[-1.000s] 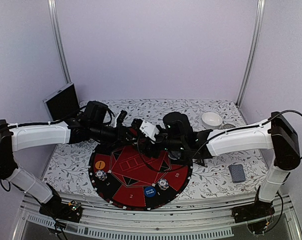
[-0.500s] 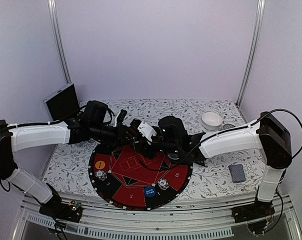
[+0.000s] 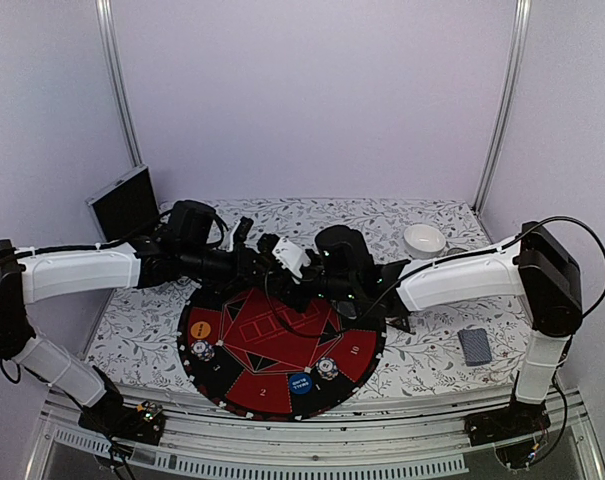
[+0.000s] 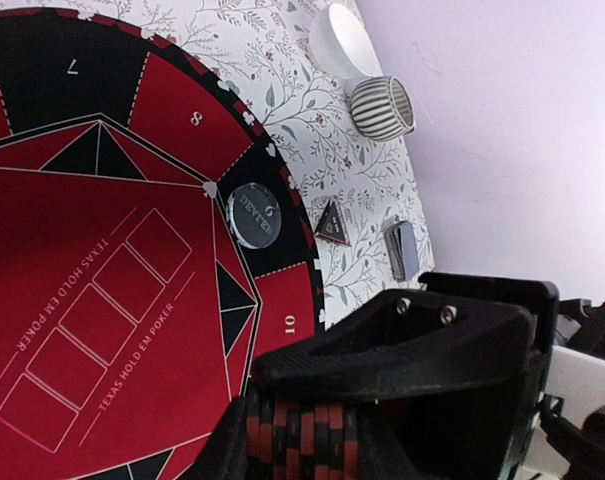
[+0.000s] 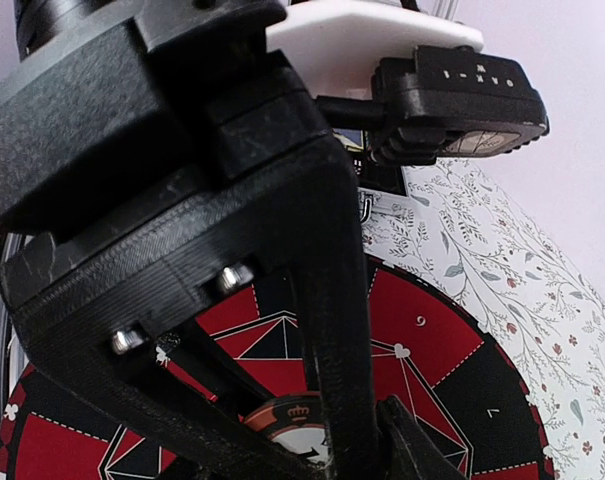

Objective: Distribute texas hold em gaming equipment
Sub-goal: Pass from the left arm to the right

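My left gripper is shut on a stack of red-and-black poker chips, held above the round red-and-black poker mat. My right gripper has come nose to nose with it over the mat's far side. A crowned chip shows partly behind one of its fingers, and its grip is unclear. On the mat lie an orange button, a blue button, two small chip piles and a dealer disc. A triangle marker and the card deck lie off the mat.
A white bowl and a ribbed grey cup stand at the back right on the floral cloth. A dark case lid stands open at the back left. Both arms cross low over the far half of the mat.
The right arm has pushed leftward, bringing its gripper up against the left gripper's chip stack, and its jaws have narrowed. The left arm has stayed put.
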`<state>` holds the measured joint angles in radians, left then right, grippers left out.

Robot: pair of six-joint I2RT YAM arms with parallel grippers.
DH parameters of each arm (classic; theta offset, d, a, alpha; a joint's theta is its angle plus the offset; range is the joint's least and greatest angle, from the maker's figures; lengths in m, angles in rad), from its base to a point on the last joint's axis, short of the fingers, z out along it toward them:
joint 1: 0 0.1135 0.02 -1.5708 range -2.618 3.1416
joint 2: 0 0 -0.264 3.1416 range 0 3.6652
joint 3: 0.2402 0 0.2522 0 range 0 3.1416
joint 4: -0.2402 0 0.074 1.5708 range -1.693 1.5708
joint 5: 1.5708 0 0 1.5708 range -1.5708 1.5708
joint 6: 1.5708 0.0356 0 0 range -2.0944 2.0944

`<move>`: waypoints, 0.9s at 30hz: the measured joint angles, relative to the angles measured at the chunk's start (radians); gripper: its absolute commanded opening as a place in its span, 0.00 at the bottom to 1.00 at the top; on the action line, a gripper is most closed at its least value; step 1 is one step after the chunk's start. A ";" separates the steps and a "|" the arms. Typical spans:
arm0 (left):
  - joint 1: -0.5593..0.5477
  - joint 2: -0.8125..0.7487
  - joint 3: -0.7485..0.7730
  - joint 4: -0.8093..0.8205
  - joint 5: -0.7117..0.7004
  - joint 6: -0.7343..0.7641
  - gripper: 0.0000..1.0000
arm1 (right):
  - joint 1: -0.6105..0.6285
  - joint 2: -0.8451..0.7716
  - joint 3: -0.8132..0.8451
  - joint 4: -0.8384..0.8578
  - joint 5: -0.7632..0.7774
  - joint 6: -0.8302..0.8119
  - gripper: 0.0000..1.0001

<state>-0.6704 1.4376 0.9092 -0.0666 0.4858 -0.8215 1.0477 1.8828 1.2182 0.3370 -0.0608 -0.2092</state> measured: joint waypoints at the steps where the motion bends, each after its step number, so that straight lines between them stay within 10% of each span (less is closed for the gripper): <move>1: 0.000 0.000 0.000 0.000 -0.002 -0.003 0.00 | 0.001 0.000 0.000 0.000 0.000 -0.003 0.32; 9: 0.000 0.000 -0.001 0.002 -0.001 -0.002 0.08 | -0.001 0.000 0.000 -0.001 -0.001 -0.013 0.04; 27: 0.001 0.153 -0.177 0.231 0.113 -0.037 0.38 | 0.003 0.068 -0.043 -0.149 -0.101 0.026 0.02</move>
<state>-0.6693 1.5906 0.7326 0.1642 0.5983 -0.8589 1.0508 1.9507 1.1755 0.1883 -0.1619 -0.1837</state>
